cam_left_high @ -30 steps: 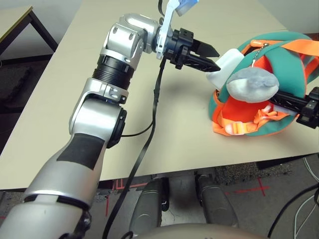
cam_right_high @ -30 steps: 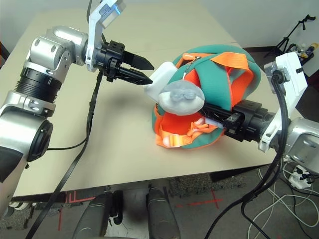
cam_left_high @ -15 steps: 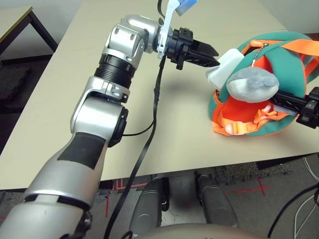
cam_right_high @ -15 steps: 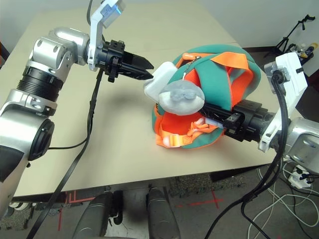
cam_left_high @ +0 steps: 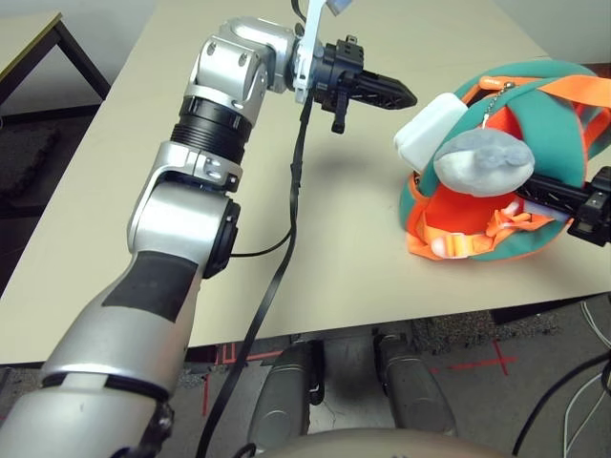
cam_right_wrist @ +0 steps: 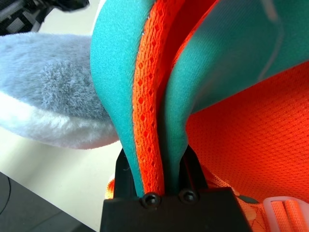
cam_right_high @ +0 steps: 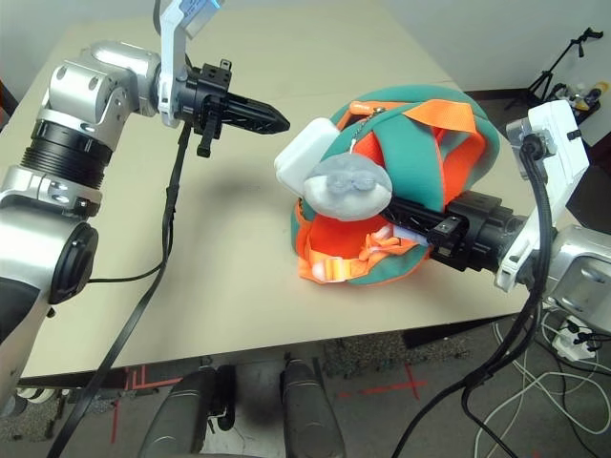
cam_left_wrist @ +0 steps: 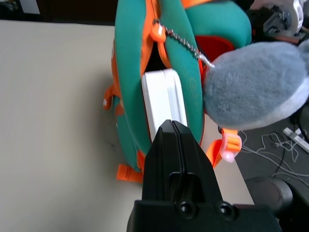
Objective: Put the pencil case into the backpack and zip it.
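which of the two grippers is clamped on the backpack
The right gripper: its black fingers pinch the small teal and orange backpack's edge. The left gripper is shut on nothing, beside the flat white pencil case.

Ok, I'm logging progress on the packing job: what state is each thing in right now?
pencil case: half inside the backpack's opening, one end sticking out.
backpack: lying on the table, unzipped.
plush tag: hanging on its chain beside the case.
left gripper: shut, empty, just short of the case.
right gripper: clamped on the backpack's edge.
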Tool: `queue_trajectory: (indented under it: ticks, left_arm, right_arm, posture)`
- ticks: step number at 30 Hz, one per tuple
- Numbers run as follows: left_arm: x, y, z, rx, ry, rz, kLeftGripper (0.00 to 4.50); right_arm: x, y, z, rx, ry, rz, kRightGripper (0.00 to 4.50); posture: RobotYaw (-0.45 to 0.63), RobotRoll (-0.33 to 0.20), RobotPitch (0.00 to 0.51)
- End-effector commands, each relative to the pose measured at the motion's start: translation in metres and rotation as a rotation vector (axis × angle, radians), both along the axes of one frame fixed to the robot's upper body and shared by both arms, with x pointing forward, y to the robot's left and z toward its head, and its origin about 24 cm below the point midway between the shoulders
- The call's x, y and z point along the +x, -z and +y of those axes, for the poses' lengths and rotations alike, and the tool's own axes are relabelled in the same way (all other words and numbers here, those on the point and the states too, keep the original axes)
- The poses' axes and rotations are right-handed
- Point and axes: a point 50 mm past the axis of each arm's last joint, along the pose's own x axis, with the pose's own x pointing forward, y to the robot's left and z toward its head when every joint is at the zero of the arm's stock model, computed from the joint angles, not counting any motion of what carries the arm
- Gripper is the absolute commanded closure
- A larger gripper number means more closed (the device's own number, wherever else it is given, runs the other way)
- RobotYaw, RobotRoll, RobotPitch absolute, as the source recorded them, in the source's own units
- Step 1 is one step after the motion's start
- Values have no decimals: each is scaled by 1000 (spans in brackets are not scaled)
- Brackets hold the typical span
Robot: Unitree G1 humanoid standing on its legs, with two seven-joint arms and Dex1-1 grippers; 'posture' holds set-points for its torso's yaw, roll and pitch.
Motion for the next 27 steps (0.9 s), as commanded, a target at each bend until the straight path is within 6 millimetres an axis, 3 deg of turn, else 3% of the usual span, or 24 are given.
queue_trajectory:
  ticks: [1,8,19,23,27]
  left_arm:
    - [3,14,-5,71,-3,-34,4500]
    - [5,33,-25,102,12,-78,4500]
    - [-14,49,-85,32,104,-35,4500]
    - [-13,52,-72,49,91,-61,4500]
    - [-14,28,-41,30,49,-121,4500]
  right_arm:
    - [-3,3,6,3,-26,7,4362]
    - [-4,4,8,12,-32,5,4362]
    - [-1,6,10,16,-47,12,4362]
    - [1,5,9,13,-48,14,4362]
    - [2,4,8,11,-50,15,4362]
  posture:
    - [-126,0,173]
    - [-130,0,175]
    - [-117,0,176]
    - [-108,0,176]
    - [-92,0,177]
